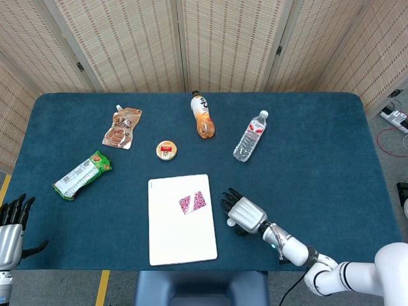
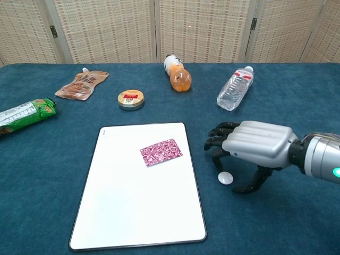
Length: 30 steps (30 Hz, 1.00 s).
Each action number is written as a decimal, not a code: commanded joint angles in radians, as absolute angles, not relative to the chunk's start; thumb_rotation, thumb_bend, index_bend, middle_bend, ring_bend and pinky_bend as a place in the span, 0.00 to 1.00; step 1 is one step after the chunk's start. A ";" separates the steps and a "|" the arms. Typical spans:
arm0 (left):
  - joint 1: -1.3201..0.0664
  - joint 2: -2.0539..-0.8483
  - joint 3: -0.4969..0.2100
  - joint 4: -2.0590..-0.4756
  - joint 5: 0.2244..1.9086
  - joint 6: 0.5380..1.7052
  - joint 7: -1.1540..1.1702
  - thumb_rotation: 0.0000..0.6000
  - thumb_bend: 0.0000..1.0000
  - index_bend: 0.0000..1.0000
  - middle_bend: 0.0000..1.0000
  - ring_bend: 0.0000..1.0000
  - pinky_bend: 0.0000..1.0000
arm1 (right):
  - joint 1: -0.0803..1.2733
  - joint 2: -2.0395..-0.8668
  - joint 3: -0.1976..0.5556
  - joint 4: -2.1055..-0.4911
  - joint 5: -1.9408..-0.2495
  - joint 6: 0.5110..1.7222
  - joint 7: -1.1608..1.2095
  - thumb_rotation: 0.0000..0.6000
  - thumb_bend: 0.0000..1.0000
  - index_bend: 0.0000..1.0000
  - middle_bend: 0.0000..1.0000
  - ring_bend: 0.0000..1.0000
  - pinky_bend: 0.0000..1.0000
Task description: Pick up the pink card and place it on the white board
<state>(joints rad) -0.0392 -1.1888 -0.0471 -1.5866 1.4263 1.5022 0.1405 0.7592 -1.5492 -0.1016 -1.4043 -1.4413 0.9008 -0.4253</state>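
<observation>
The pink card point(image 2: 161, 152) is seen lying flat on the white board point(image 2: 117, 212), with no hand on it.

The right hand point(image 2: 255, 144) is held just beside the board's right edge, its fingers point(image 2: 218, 139) curled down with nothing in them. The left hand point(image 1: 11, 223) is seen at the table's left edge, fingers apart and holding nothing. Farther back on the blue table point(image 1: 319, 140) lie an orange bottle point(image 2: 178, 74), a water bottle point(image 2: 235, 88), a round tin point(image 2: 130, 99), a brown pouch point(image 2: 81, 85) and a green packet point(image 2: 24, 116).
</observation>
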 commanded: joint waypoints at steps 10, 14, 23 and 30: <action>-0.040 -1.184 -0.047 -1.590 1.427 1.496 0.126 1.00 0.13 0.00 0.00 0.00 0.00 | 0.755 -1.548 -0.101 -1.380 -1.512 0.900 -0.384 0.91 0.32 0.38 0.18 0.02 0.00; -0.043 -1.185 -0.046 -1.592 1.429 1.491 0.128 1.00 0.13 0.00 0.00 0.00 0.00 | 0.754 -1.550 -0.096 -1.370 -1.514 0.890 -0.375 0.92 0.32 0.38 0.19 0.03 0.00; -0.041 -1.184 -0.047 -1.592 1.423 1.493 0.130 1.00 0.13 0.00 0.00 0.00 0.00 | 0.760 -1.566 -0.079 -1.351 -1.527 0.872 -0.351 0.92 0.32 0.39 0.20 0.03 0.00; -0.041 -1.187 -0.046 -1.587 1.420 1.489 0.128 1.00 0.13 0.00 0.00 0.00 0.00 | 0.766 -1.576 -0.070 -1.344 -1.531 0.854 -0.348 0.93 0.32 0.43 0.21 0.03 0.00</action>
<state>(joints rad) -0.0406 -1.1863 -0.0457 -1.5875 1.4197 1.4892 0.1281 0.7655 -1.5755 -0.0704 -1.3448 -1.5310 0.8556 -0.3479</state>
